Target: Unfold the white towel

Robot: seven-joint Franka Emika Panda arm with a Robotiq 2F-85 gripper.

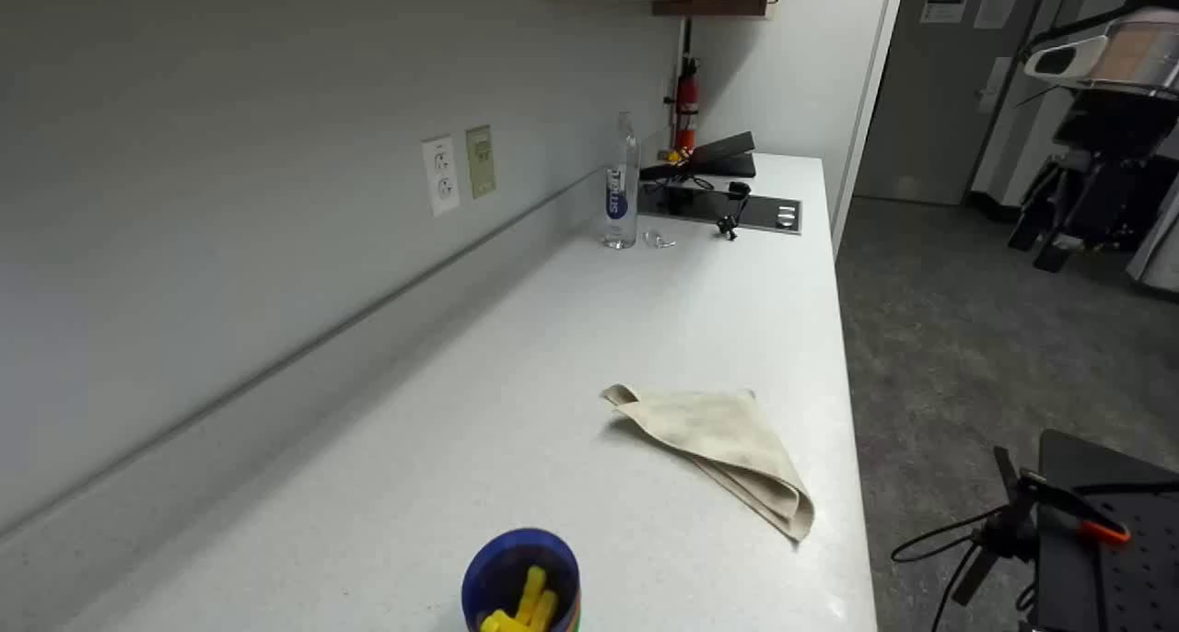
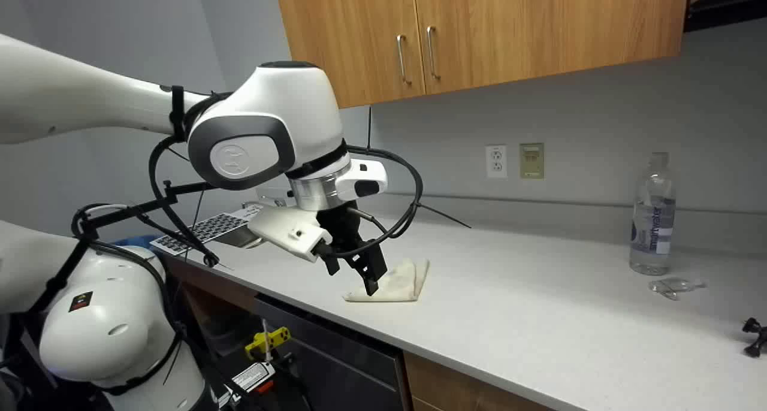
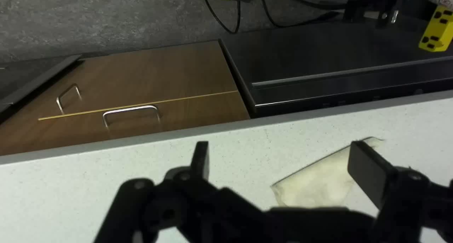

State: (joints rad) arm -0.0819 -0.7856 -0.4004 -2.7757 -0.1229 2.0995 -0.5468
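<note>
Jaws stand wide — the gripper [image 3: 280, 158] hangs raised. On the counter [image 1: 516, 448], the white towel [image 1: 709, 427] lies folded over.

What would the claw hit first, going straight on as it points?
The claw would probably meet the countertop near its front edge, beside the white towel; depth is unclear, so it might pass the edge instead.

1. Clear bottle [image 1: 623, 185], in an exterior view: "smart"; its label [image 2: 653, 226], in an exterior view: "smartwater".
2. Two sheets [image 1: 996, 7] on the grey door [image 1: 926, 107]: too small to read.
3. Dark label [image 2: 80, 301] on the robot arm [image 2: 311, 108]: illegible.
</note>
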